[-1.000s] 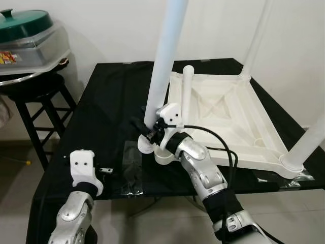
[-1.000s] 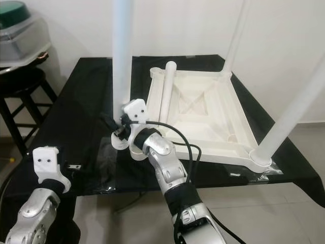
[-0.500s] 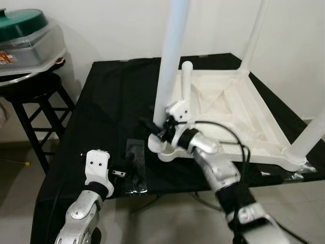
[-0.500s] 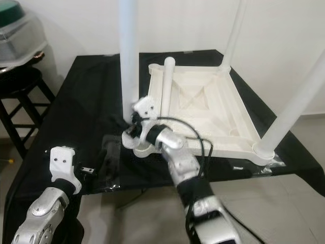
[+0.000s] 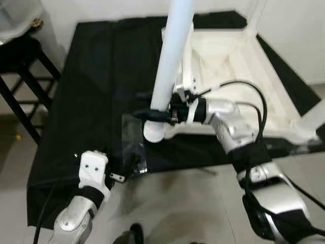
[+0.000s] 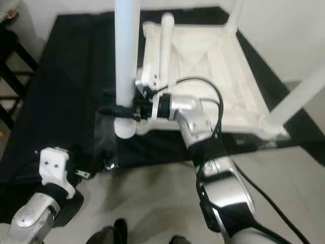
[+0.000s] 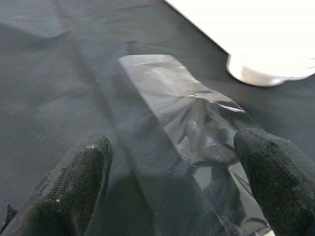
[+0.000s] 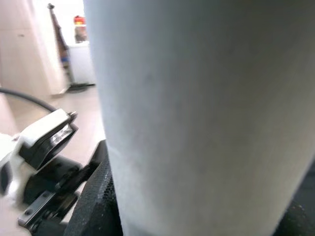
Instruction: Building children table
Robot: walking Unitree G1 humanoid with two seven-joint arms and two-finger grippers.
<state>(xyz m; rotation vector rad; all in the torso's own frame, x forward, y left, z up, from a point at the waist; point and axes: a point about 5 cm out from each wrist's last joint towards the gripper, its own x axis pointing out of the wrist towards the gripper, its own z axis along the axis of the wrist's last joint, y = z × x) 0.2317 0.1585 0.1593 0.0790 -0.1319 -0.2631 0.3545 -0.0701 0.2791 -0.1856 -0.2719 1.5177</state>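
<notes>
Two tools: right tool [image 5: 152,113] clamped around the top-cropped table leg [image 5: 170,66], left tool [image 7: 172,182] spread over crumpled plastic wrap [image 7: 187,113].

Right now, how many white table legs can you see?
4: one leg gripped by the right gripper at the near-left corner, one lying loose on the upturned tabletop, one at the far-right corner, one near-right.

Table leg [image 5: 170,61] top, beyond frame edge.

Both arms are silver, jointed metal segments. The left gripper [image 5: 124,170] carries a white block housing with two small dark holes – black band beneath. The right gripper [image 5: 147,113] has long black fingers, a white housing, and a looping black cable.
</notes>
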